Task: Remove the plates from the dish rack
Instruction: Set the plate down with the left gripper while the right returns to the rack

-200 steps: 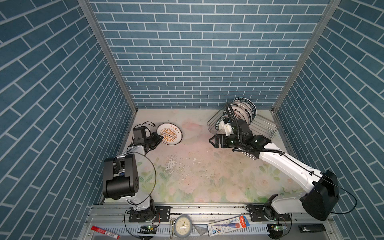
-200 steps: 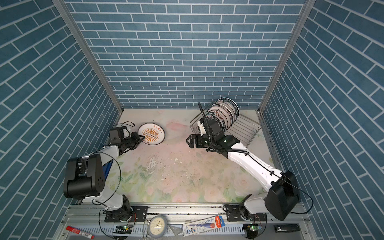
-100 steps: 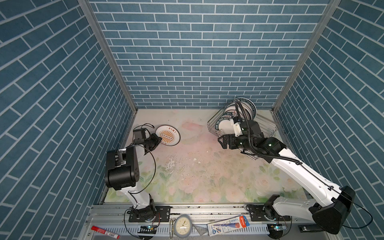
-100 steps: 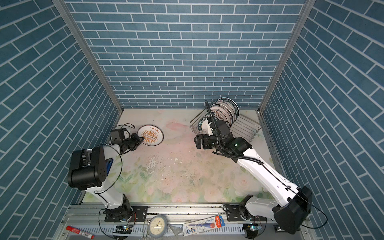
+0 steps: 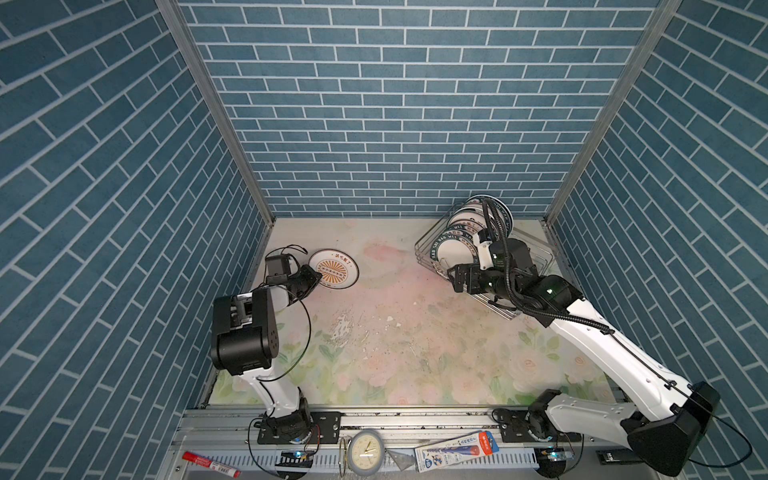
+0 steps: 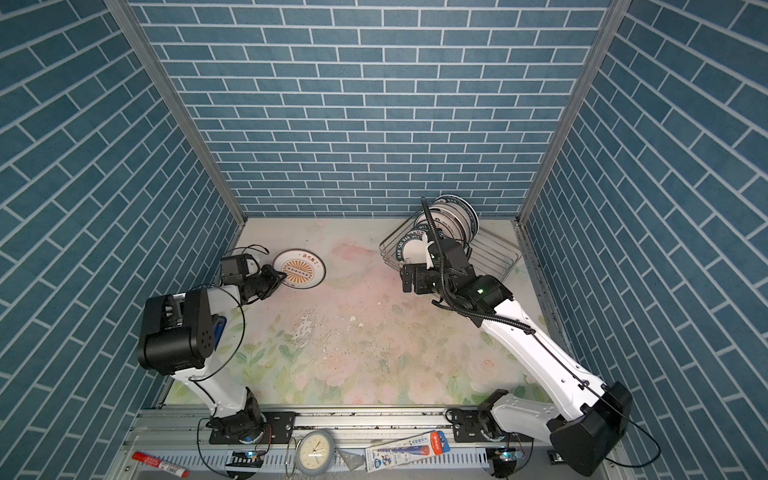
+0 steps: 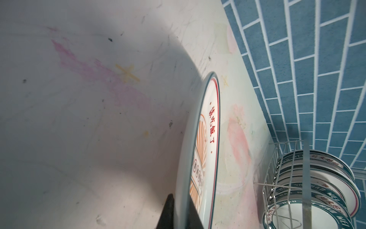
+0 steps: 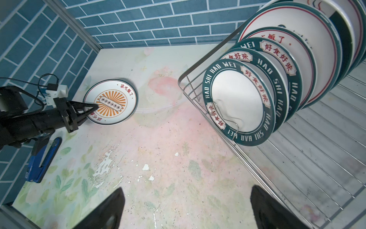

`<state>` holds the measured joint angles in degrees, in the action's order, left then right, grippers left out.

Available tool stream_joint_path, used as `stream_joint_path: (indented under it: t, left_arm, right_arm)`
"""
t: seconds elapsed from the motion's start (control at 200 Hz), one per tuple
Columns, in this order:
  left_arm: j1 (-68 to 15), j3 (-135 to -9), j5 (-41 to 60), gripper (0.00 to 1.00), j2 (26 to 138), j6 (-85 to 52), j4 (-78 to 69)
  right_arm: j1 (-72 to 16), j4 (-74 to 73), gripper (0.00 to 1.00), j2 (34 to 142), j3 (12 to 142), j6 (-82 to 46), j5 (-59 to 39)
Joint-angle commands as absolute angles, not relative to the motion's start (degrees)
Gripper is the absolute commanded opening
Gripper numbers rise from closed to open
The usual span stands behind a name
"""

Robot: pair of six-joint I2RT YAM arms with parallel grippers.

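Counting what is done, only one plate is out. The sunburst plate (image 5: 334, 274) is at the far left of the counter (image 5: 395, 353), well apart from the dish rack (image 8: 316, 158). The left claw (image 5: 318, 277) is pinched tight on its near rim. I cannot tell if this plate lies all the way flat. All the other plates (image 8: 237, 101) are left to do. They stand on edge in a row at one end of the rack, one behind the other. The rest of the rack is bare wire. The right claw (image 8: 187, 198) is spread wide with nothing in it, near the front plate.
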<state>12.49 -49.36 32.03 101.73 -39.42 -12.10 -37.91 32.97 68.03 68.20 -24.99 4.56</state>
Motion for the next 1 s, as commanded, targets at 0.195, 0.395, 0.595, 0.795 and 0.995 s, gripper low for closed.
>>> stream_joint_path:
  t: [0.195,0.395,0.595,0.795,0.995]
  left_arm:
    - [12.91,-50.36,29.13,0.31,105.73,-37.56,-8.51]
    - [12.98,-51.26,28.92,0.40,107.46,-37.47,-6.96]
    - [12.96,-52.01,27.70,0.45,107.40,-37.08,-3.47]
    - [13.08,-52.89,26.58,0.52,107.19,-36.23,0.59]
    - [13.14,-53.53,25.00,0.54,106.61,-34.89,6.57]
  right_arm:
    - [-35.03,35.52,0.99,69.34,70.06,-21.33,9.27]
    - [-31.98,36.21,0.99,69.96,69.85,-20.24,8.97]
    - [-29.56,36.25,0.99,70.61,69.40,-19.39,7.72]
    - [-27.45,35.63,0.99,72.38,69.00,-18.56,5.27]
    - [-25.73,34.48,0.99,74.15,69.16,-17.63,3.69]
